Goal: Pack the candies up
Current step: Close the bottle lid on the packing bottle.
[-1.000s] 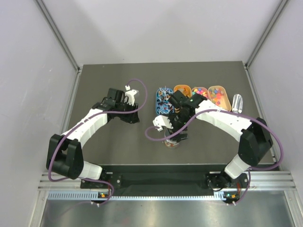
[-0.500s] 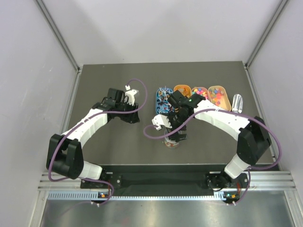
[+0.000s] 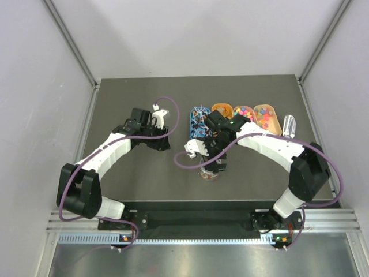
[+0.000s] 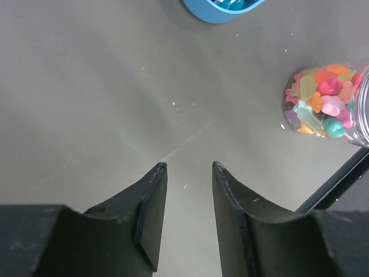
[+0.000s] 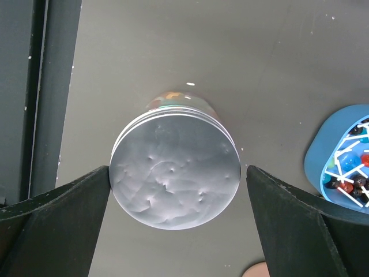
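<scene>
The candies [image 4: 324,103] fill a clear round jar [image 3: 209,173] that stands on the table near the front middle, closed by a silver lid [image 5: 174,167]. My right gripper [image 5: 177,173] hangs straight over the jar, open. Its left finger sits at the lid's rim and its right finger [image 5: 288,213] stands clear of it. More loose candies lie in the oval trays [image 3: 242,112] at the back. My left gripper [image 4: 189,166] hovers over bare table left of the jar, jaws partly open with nothing between them.
Several oval trays sit in a row behind the jar: a blue one [image 3: 200,121], then orange ones [image 3: 266,117]. A clear tube-like object [image 3: 288,125] lies at the right end. The blue tray's rim [image 5: 314,158] is close to my right gripper.
My right gripper's jaws have spread wider around the jar lid. The left arm has not moved.
</scene>
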`<state>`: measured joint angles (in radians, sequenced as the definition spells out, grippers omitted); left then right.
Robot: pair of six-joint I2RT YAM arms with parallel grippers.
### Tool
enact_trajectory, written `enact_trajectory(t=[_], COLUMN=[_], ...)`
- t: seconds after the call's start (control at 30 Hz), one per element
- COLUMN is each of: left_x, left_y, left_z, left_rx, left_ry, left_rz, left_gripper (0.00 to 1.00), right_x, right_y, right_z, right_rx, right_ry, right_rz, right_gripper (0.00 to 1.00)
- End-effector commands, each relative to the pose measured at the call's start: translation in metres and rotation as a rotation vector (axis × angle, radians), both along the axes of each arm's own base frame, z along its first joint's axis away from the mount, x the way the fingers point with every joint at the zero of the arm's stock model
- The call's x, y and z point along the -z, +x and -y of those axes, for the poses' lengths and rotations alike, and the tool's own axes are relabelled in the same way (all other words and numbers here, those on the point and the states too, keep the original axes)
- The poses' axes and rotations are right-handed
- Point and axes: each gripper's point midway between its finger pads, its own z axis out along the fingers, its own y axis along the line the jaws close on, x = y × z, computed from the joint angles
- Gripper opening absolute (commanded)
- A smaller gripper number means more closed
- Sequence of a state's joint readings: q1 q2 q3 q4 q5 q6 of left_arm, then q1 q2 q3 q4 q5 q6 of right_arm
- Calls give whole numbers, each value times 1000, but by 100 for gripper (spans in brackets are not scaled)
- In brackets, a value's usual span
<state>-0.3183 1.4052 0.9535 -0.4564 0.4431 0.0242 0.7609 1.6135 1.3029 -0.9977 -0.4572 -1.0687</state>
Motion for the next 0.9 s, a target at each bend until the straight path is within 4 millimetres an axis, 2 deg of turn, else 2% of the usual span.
enact_trajectory(t=[0.0, 0.4, 0.87], left_x=[-7, -7, -13], left_y=[7, 5, 6], left_z=[5, 4, 3], left_rx=[5, 9, 10], left_ry=[-33, -35, -31], left_rz=[40, 45, 65], left_gripper=[42, 42, 42], right_x=[-22, -21, -38], right_y=[-5, -16, -22], right_z=[-13, -15, -20], right_rx=[-29, -43, -58], right_ry=[76, 81, 104], right_rz=[26, -1, 47], right_gripper=[100, 100, 100])
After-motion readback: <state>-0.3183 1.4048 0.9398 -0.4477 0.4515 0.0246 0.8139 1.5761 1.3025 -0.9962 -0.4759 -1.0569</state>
